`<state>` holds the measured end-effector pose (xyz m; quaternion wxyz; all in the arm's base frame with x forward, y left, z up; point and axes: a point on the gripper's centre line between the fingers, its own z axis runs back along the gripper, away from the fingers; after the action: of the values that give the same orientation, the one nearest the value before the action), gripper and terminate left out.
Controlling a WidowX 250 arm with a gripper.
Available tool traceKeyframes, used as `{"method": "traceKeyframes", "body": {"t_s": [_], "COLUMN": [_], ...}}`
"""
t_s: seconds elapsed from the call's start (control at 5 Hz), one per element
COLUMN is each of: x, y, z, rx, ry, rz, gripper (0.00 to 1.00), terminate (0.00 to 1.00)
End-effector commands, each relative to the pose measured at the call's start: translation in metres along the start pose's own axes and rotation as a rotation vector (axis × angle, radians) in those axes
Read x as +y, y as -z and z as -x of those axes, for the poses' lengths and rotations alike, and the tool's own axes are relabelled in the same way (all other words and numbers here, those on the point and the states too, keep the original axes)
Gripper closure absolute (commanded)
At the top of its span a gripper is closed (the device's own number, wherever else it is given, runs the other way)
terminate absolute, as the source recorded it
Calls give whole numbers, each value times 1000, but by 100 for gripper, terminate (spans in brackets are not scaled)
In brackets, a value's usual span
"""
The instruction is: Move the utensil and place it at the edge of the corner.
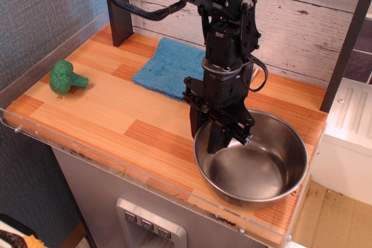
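Observation:
The large shiny steel bowl (261, 166) stands on the striped wood countertop (116, 114) near its front right corner (283, 232), which is rimmed by a clear acrylic strip (116, 168). My gripper (210, 137) points down at the bowl's left rim. Its fingers are drawn together over the rim, one outside and one inside, shut on it. The bowl rests on the counter.
A blue cloth (168, 68) lies at the back, partly behind the arm. A green broccoli toy (65, 77) lies at the left. Black posts stand at the back left (118, 4) and right (346, 45). A plank wall closes the back.

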<state>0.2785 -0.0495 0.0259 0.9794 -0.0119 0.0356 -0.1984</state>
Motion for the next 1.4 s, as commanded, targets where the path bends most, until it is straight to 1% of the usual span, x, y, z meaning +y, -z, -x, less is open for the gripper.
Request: {"method": "traceKeyframes", "body": {"t_s": [0.0, 0.2, 0.4, 0.6, 0.8, 1.0, 1.2], "x": [-6, -5, 16, 68, 117, 150, 164], "y": [-22, -43, -74, -93, -87, -74, -68], "z": [5, 5, -2, -7, 9, 35, 53], "rx": [-84, -158, -240, -280, -263, -230, -180], "ry": [38, 19, -65, -211, -312, -350, -336], "rz": [8, 31, 57, 73, 34, 22, 18], "gripper": [100, 100, 100, 100, 100, 100, 100], "terminate": [0, 0, 0, 0, 0, 0, 0]}}
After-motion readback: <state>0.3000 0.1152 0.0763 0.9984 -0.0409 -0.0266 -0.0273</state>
